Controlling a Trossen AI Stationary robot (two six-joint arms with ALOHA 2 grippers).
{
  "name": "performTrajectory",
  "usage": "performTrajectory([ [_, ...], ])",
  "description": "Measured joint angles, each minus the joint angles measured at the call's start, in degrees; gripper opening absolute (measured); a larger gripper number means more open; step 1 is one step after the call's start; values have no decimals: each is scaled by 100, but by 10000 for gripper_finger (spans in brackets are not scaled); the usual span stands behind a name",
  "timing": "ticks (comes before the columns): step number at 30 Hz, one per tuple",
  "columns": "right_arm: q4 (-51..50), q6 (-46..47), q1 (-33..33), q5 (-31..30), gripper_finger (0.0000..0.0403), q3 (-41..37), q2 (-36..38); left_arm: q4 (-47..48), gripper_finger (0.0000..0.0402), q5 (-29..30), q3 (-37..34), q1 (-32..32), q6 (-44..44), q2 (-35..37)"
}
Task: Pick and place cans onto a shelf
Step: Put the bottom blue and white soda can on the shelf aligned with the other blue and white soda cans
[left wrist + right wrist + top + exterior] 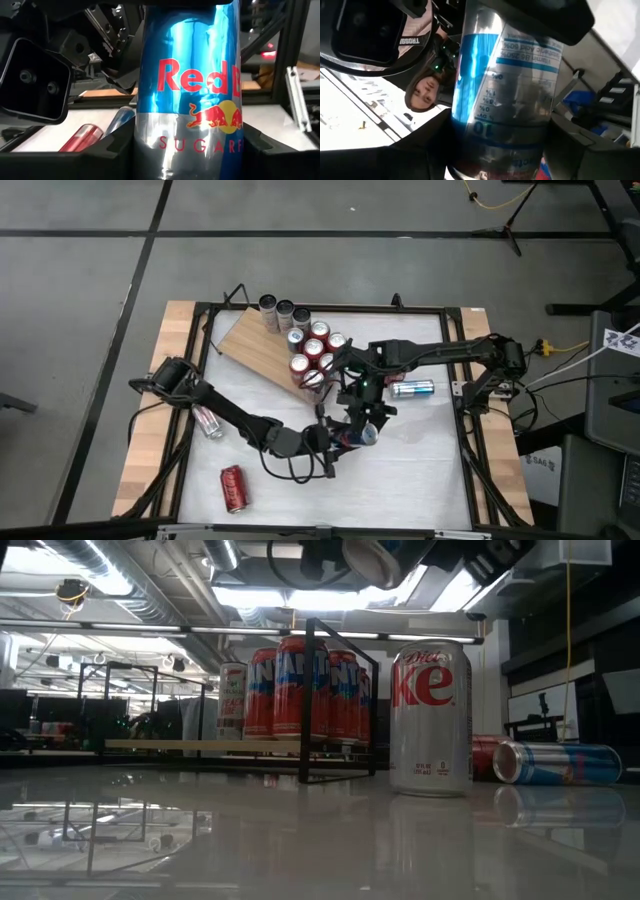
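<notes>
A slim blue-and-silver can [190, 90] hangs in the air over the table's near middle [368, 432], and both grippers are shut on it. My left gripper [342, 438] reaches it from the table's left, my right gripper [365, 416] from the far right. The shelf [255, 345], a light wooden board, lies at the far left. A cluster of red cans [315, 352] and three silver cans [285, 313] stand on it upright. The low view shows only the held can's end [372, 558] at the top. My left gripper pinches the can's silver lower part [150, 145] between its two fingers [112, 147], which lie level across the can from the table's left. The can is lifted clear of the table. My right gripper pinches the can's printed side [470, 135] between its two fingers [572, 145], lying across it. It comes slanting down from the far right. The can is clear of the table.
A silver Diet Coke can [431, 718] stands on the table just off the shelf's black frame [340, 700]. A blue-and-silver can [412, 388] lies right of centre, a red can [233, 487] lies near left, and another can [208, 422] lies under the left arm.
</notes>
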State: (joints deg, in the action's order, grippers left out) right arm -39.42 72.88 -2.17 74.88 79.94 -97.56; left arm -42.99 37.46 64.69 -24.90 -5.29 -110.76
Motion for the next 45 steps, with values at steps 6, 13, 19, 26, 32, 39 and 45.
performTrajectory([
  [6, 44, -547, 0, -396, 241, 0, 0, 1061, 202, 307, 0, -134, 67, 312],
  [13, 133, -998, -2, -930, 241, 7, -11, 2099, 202, 623, 7, -245, 214, 605],
  [19, 237, -1063, 2, -1315, 241, 4, -22, 2328, 202, 727, -2, -239, 137, 658],
  [26, 269, -1204, 2, -1445, 241, 0, -33, 2542, 202, 791, -2, -251, 169, 669],
  [32, 288, -1235, 0, -1496, 241, 0, -33, 2689, 202, 855, -2, -254, 190, 672],
  [39, 295, -1239, 0, -1548, 241, 0, -35, 2743, 202, 883, -1, -254, 187, 678],
  [45, 277, -1081, 0, -1714, 241, 0, -35, 2801, 202, 959, -2, -258, 192, 678],
])
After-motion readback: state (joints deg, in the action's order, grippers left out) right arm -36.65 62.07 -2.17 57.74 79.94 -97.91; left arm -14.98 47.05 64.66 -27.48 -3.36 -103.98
